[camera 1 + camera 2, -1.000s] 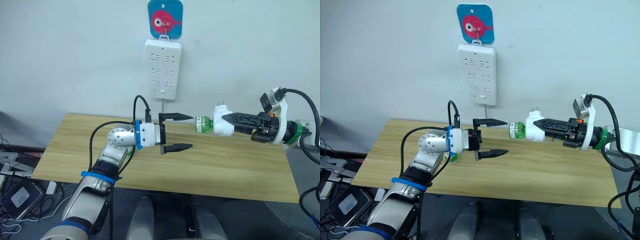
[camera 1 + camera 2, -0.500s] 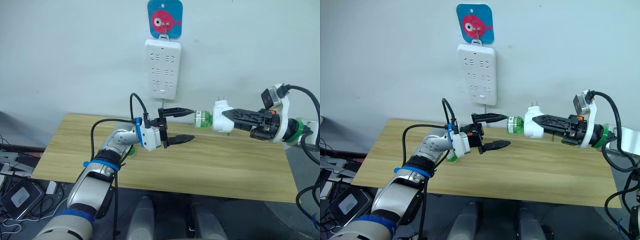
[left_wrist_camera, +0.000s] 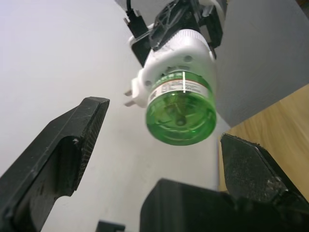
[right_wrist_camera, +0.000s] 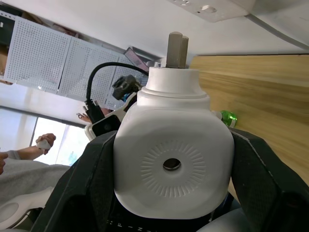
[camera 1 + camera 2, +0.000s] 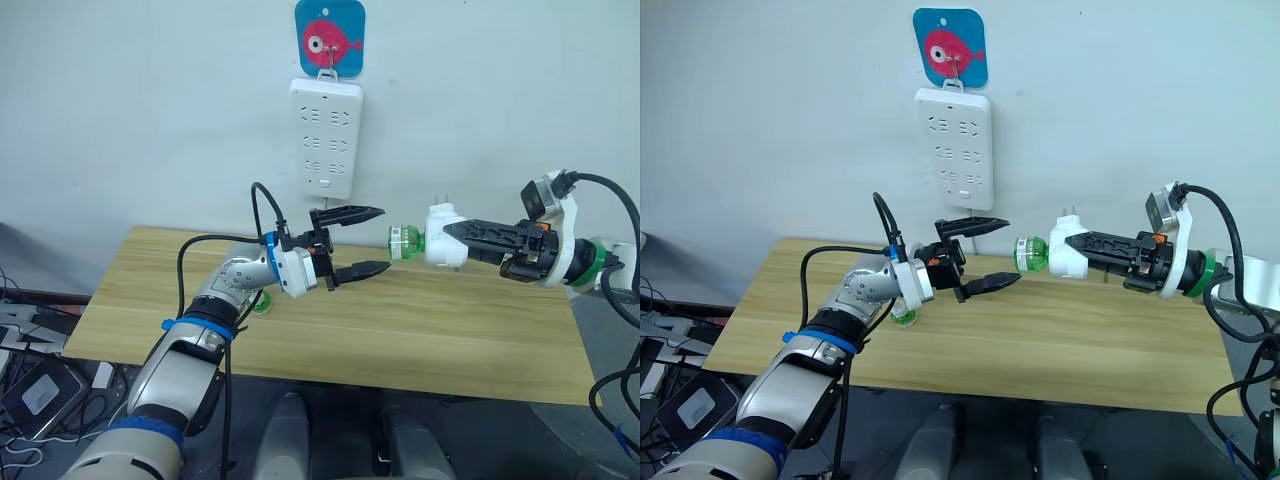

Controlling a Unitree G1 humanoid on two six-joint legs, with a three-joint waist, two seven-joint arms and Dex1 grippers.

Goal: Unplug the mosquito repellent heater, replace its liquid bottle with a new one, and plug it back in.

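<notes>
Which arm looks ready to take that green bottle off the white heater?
Probably the left. Its gripper is open, fingers facing the green bottle; the right gripper is shut on the heater.

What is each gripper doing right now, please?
Left gripper: open, holding nothing.
Right gripper: shut on the heater.

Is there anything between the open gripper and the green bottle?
No, just bare air. The left gripper is open, a short gap from the green bottle, as the left eye view shows; the left wrist view agrees.
</notes>
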